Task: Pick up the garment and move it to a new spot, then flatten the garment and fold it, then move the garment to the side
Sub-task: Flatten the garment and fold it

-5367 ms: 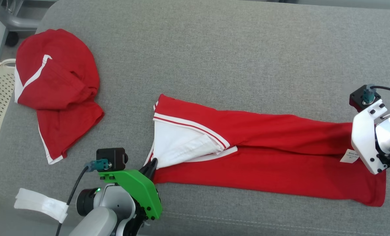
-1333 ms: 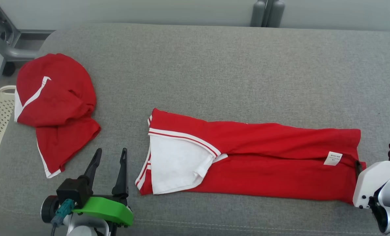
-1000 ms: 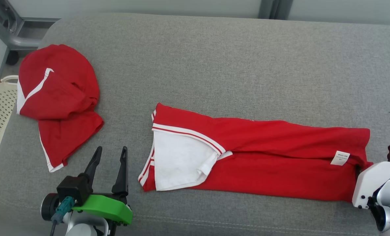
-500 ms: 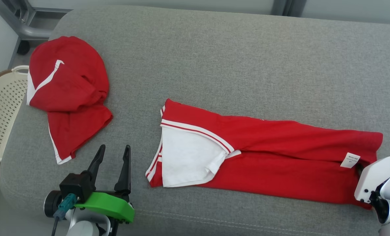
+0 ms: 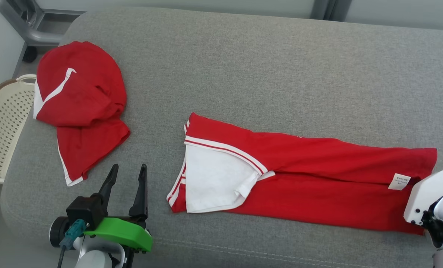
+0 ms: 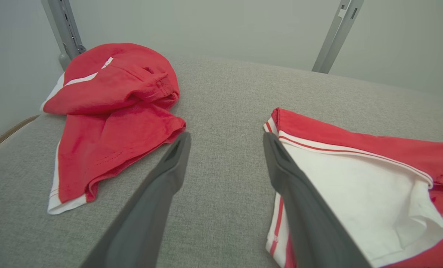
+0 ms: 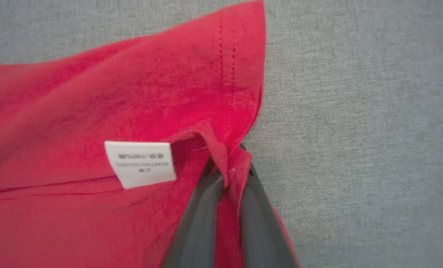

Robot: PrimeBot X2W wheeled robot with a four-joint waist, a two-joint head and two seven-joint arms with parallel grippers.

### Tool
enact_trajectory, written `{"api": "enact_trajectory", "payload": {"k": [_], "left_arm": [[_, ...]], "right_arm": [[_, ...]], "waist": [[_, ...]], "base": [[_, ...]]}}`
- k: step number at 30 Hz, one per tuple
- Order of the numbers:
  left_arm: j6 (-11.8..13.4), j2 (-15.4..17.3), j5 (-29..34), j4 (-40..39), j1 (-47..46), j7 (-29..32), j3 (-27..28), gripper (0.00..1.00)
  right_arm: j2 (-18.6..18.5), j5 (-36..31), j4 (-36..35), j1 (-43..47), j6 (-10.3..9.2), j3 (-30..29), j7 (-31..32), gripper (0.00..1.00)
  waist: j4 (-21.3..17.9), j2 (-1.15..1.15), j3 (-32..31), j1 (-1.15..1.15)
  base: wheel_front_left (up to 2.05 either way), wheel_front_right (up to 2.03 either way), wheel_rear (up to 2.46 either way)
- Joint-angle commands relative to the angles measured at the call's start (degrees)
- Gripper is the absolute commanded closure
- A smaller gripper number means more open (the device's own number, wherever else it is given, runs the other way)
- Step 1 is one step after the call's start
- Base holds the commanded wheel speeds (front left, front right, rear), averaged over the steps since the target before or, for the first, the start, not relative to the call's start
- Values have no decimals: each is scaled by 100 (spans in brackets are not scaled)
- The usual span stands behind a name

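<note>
Pinching the garment [image 7: 94, 93] hem beside its blurred, unreadable label [image 7: 141, 163], right hand [image 7: 228, 165]; left hand [image 6: 227, 140] spread

Bare cushion [image 5: 266, 63] beyond red garment [image 5: 318, 186]

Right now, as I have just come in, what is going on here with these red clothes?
A two-armed robot is working on a long red garment stretched out on the grey padded surface. Its right hand is shut on the garment's right end, beside the white label. Its left hand is open and holds nothing, just left of the garment's white-trimmed end. A second red garment lies crumpled at the far left, near a cream basket.
</note>
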Motion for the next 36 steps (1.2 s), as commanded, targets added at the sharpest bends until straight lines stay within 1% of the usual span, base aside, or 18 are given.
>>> {"api": "enact_trajectory", "payload": {"k": [1,7,16,21,25,27,30,31,36], "left_arm": [[-30,-14,25,4,-46,-17,25,0],[-49,-21,48,16,-38,-17,20,0],[-67,-21,47,38,-21,-17,26,0],[-75,-20,66,66,-8,-17,28,0],[-84,-17,51,106,45,-17,14,0],[-83,-10,55,117,65,-17,0,0],[-88,21,54,132,80,-17,-6,0],[-88,21,54,132,80,-17,-6,0],[-83,67,23,149,130,-12,-28,0]], "right_arm": [[-20,-72,-103,8,-1,-79,53,100],[-49,-409,-565,55,-5,-365,334,100],[-385,-634,-1264,248,-5,-822,757,100],[-437,-844,-1545,324,-5,-1073,916,100],[-365,-1010,-1654,374,-4,-1124,1012,100],[-324,-978,-1665,425,-4,-1037,1050,100],[-266,-765,-1672,471,-4,-719,1127,100],[-266,-765,-1672,471,-4,-719,1127,100],[-241,-446,-1720,532,-4,34,1158,100]], "waist": [[-26,0,-13,0],[-58,0,-37,0],[-73,0,-50,0],[-72,0,-120,0],[-62,0,-223,0],[-61,0,-266,0],[-69,0,-313,0],[-69,0,-313,0],[-94,0,-402,0]], "base": [[0,0,0],[0,0,0],[0,0,0],[0,0,0],[0,0,0],[0,0,0],[0,0,0],[0,0,0],[0,0,0]]}}
